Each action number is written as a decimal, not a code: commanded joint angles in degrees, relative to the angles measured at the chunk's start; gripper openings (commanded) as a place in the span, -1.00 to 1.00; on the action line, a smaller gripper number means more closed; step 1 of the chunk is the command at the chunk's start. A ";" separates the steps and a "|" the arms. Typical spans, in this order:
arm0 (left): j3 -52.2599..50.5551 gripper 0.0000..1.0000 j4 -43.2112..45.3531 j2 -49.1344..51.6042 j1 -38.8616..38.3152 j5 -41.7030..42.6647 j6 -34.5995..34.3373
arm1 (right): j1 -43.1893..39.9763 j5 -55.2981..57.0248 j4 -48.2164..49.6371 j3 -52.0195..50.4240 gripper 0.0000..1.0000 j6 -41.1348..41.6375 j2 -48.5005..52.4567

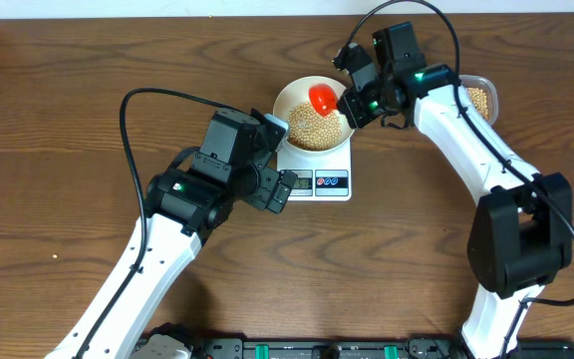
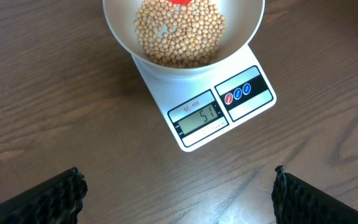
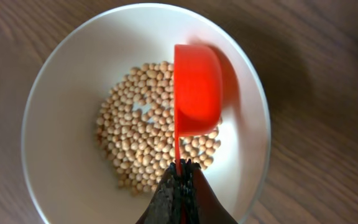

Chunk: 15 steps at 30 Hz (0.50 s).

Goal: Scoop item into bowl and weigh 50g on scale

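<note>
The white bowl point(image 1: 291, 100) point(image 2: 244, 34) point(image 3: 61, 81) stands on the white scale point(image 1: 319, 170) point(image 2: 197, 134) and holds a heap of tan beans point(image 1: 315, 128) point(image 2: 179, 31) point(image 3: 132, 134). The scale's display point(image 2: 199, 119) reads 51. My right gripper point(image 1: 350, 104) point(image 3: 182, 167) is shut on the thin handle of a red scoop point(image 1: 321, 97) point(image 3: 196, 87), which hangs tipped on its side over the beans. My left gripper point(image 1: 285, 187) point(image 2: 178, 177) stands wide open over bare table just left of the scale, nothing between its fingers point(image 2: 48, 199).
A clear tub point(image 1: 481, 97) with more beans sits at the back right, partly behind the right arm. Cables loop above both arms. A dark rail runs along the table's front edge point(image 1: 297, 349).
</note>
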 commanded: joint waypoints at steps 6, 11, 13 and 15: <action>-0.22 0.95 -0.09 -0.13 0.20 0.31 0.59 | 3.91 7.13 1.07 -0.07 -0.98 0.66 0.85; -0.22 0.95 -0.09 -0.13 0.20 0.31 0.59 | 5.33 8.15 0.98 -0.07 -0.98 0.66 0.87; -0.22 0.95 -0.09 -0.13 0.20 0.31 0.59 | 5.64 8.15 0.83 -0.07 -0.98 0.68 0.87; -0.22 0.95 -0.09 -0.13 0.20 0.31 0.59 | 5.84 8.13 0.55 -0.07 -0.98 0.68 0.87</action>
